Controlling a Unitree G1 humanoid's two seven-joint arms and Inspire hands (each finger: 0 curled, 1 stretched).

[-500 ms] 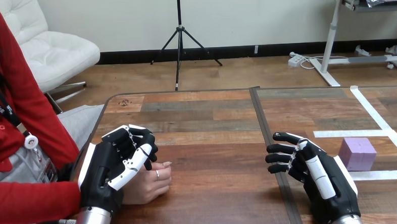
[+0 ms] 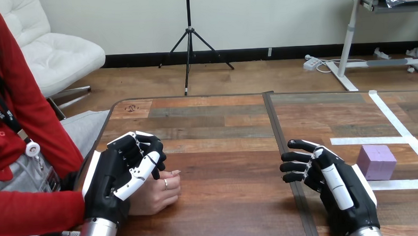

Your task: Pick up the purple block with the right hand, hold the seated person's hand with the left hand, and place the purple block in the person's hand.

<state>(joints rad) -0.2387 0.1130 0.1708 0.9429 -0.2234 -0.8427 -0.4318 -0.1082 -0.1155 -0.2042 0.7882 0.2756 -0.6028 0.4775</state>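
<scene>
The purple block [image 2: 376,162] sits on the table at the right, inside white tape lines. My right hand [image 2: 332,190] hovers just left of it, a small gap apart, open with fingers spread and pointing left, holding nothing. At the left, the person's hand [image 2: 159,193] lies on the table in a loose fist. My left hand [image 2: 116,178] sits over it. Its fingers [image 2: 144,150] curl in towards its thumb, above the person's hand.
White tape lines [image 2: 393,121] mark a box on the right half of the wooden table [image 2: 224,149]. A dark seam [image 2: 274,131] runs down the table's middle. The person's red sleeve [image 2: 30,211] lies along the left edge.
</scene>
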